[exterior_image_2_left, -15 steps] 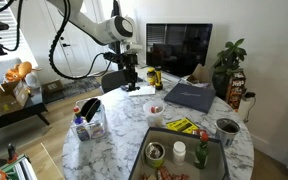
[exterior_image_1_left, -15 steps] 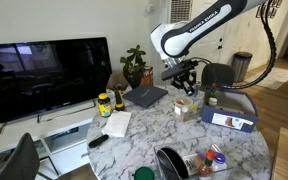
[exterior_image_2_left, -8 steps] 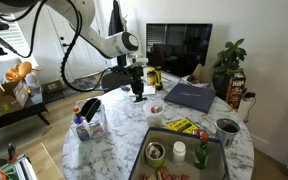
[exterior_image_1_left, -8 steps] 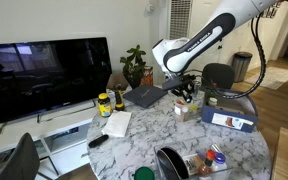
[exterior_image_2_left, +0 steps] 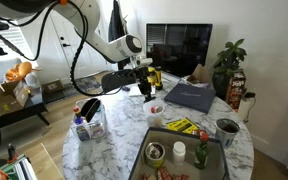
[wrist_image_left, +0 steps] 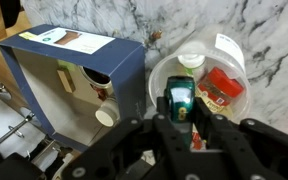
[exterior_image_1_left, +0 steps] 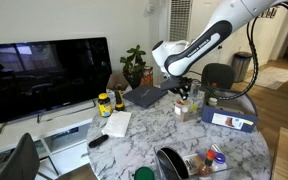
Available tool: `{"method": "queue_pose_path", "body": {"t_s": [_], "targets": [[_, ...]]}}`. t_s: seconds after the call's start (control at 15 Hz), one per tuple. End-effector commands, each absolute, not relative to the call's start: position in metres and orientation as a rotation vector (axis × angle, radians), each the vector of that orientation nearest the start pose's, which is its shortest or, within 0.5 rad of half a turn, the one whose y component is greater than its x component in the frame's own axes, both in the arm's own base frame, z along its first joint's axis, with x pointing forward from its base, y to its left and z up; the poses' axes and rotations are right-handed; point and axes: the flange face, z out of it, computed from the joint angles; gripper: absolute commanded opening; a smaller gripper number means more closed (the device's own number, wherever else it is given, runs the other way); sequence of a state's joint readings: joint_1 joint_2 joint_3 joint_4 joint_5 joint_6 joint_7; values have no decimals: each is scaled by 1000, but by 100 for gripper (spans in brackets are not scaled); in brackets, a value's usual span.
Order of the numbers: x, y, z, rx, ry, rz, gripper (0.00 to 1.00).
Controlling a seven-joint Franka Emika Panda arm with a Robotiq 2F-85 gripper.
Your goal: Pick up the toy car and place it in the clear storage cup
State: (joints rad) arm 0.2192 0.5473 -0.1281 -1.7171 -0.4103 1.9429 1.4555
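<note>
From the wrist view I see my fingers [wrist_image_left: 160, 125] pinching the toy car [wrist_image_left: 177, 100], a small dark, teal-tinted thing held between them. It hangs right over the mouth of the clear storage cup [wrist_image_left: 234, 60], which stands on the marble table [wrist_image_left: 269, 30] just beside a blue box [wrist_image_left: 74, 75]. A white lid [wrist_image_left: 191, 60] and a red item [wrist_image_left: 222, 88] lie inside the cup. In both exterior views the arm reaches down above the cup [exterior_image_1_left: 184, 108] [exterior_image_2_left: 155, 112].

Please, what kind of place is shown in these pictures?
Probably a living room in a home: a large television, a potted plant beside it, and a cluttered marble table.
</note>
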Motion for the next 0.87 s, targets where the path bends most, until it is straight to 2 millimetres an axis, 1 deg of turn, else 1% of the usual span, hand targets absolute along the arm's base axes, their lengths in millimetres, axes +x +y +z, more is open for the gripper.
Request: {"method": "queue_pose_path", "body": {"t_s": [0.0,0.13,0.2,0.33,0.4,0.47,0.53,0.6,0.73,0.8], "targets": [[643,31,250,2150,-1437,133,56],[643,28,248,2136,-1454,133,60],[643,27,248,2133,-1461,134,67],[640,34,255,2174,-1478,127,83],[638,40,262,2202,-1487,145,89],[633,50,277,2272,-1494,204,98],[629,59,288,2327,-1482,269,100],[621,69,302,2377,-1448,333,100],[609,93,322,2481,-1346,438,100],[639,78,305,2410,-1417,365,100]]}}
